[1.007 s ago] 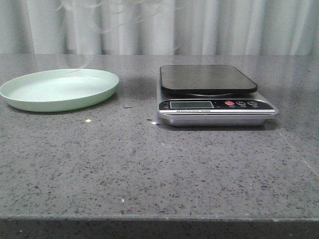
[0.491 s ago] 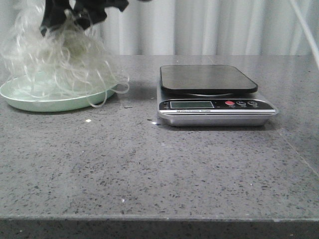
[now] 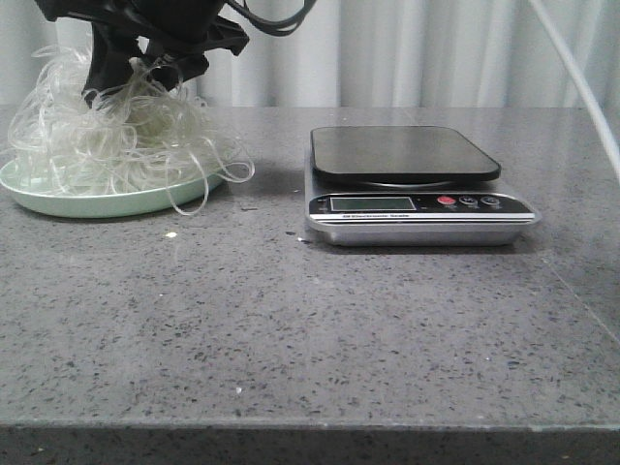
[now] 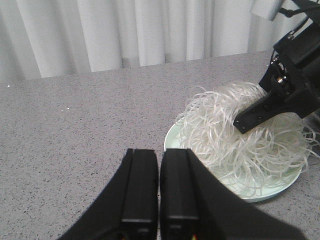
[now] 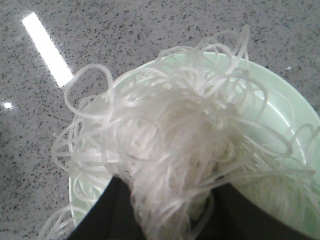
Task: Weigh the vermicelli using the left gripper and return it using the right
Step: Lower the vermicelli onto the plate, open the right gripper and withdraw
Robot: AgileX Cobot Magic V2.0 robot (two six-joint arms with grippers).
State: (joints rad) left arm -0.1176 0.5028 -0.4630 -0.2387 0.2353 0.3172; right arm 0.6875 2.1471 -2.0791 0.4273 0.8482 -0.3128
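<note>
The vermicelli (image 3: 116, 136) is a fluffy whitish tangle resting on the pale green plate (image 3: 87, 205) at the table's far left, with loops hanging over the plate's right rim. My right gripper (image 3: 140, 82) is above the plate, shut on the top of the tangle. In the right wrist view the strands (image 5: 175, 135) bunch between its black fingers (image 5: 110, 215) over the plate (image 5: 295, 115). My left gripper (image 4: 159, 152) is shut and empty, low over the table beside the plate (image 4: 172, 142). It is out of the front view.
A silver kitchen scale (image 3: 421, 208) with a dark platform (image 3: 402, 153) stands right of the plate, nothing on it. A white cable (image 3: 581, 87) crosses the upper right. White curtains hang behind the grey speckled table.
Earlier the plate was bare with faint strands at the top edge. The right gripper has come down with the vermicelli, which now rests on the plate.
</note>
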